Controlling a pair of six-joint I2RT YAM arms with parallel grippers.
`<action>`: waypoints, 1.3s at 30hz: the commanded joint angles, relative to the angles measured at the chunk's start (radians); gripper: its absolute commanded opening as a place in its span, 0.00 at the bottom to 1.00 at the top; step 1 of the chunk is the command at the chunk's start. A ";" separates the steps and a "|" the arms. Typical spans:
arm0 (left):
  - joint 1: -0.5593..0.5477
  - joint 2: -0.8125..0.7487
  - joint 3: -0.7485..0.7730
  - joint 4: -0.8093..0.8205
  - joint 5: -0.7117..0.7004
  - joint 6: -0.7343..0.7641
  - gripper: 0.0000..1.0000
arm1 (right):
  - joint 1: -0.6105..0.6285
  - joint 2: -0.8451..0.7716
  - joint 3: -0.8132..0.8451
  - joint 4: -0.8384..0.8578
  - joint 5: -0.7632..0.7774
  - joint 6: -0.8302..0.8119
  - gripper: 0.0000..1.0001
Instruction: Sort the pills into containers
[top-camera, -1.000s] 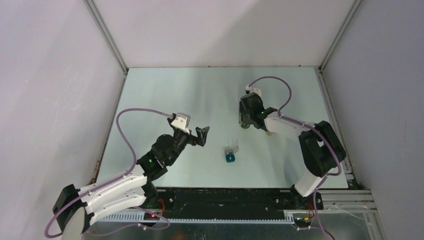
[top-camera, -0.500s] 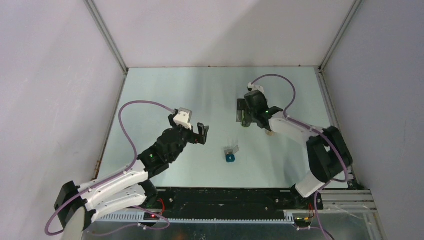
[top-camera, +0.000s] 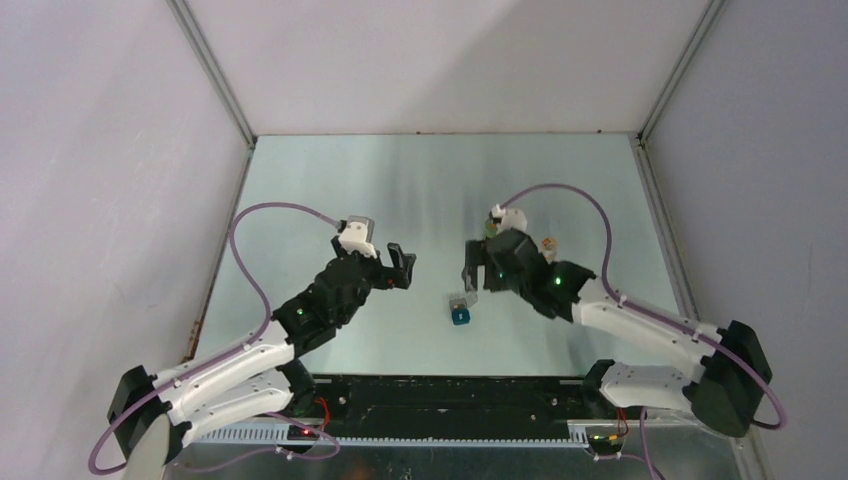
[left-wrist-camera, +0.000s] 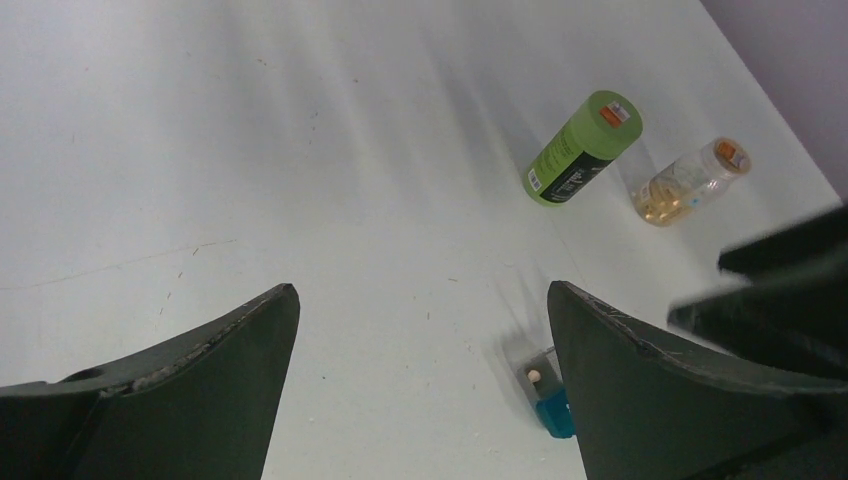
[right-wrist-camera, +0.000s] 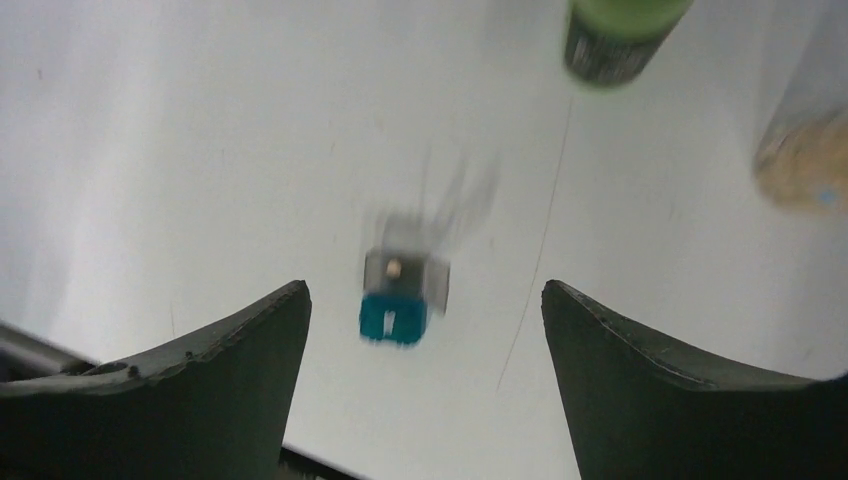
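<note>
Alignment governs the coming move. My right gripper (right-wrist-camera: 424, 290) has its jaws wide apart and holds nothing. My left gripper (left-wrist-camera: 420, 300) is likewise spread wide and empty.

The small clear plastic pill case with a teal end (right-wrist-camera: 403, 290) lies flat on the pale grey table (top-camera: 330, 180), apart from everything else. In the blurred right wrist view it sits between my right jaws, slightly toward 9 o'clock of centre. Its long axis runs roughly 12 to 6 o'clock, teal end at 6. A small pale pill (right-wrist-camera: 395, 267), as I judge it, shows in the clear end. The jaws stand at 9 and 3, so their closing line crosses the long axis.

In the top view the case lies at 7 o'clock from the right gripper and at 4 o'clock from the left. The right is nearer, so I judge that arm should descend and take it. It is still well above the case.

The lime-green cylindrical bottle with a dark label (left-wrist-camera: 580, 150) and the pale beige bottle with an orange top (left-wrist-camera: 690, 185) stand upright near each other, at 12 to 2 o'clock from the right gripper.
</note>
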 joint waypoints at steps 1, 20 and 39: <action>0.009 -0.035 0.023 0.007 -0.027 -0.068 0.99 | 0.155 -0.100 -0.102 -0.052 0.168 0.242 0.89; 0.011 -0.136 -0.090 0.008 -0.049 -0.169 0.99 | 0.361 0.166 -0.207 0.193 0.238 0.323 0.77; 0.009 -0.134 -0.100 -0.012 -0.064 -0.175 0.99 | 0.371 0.356 -0.141 0.244 0.309 0.260 0.55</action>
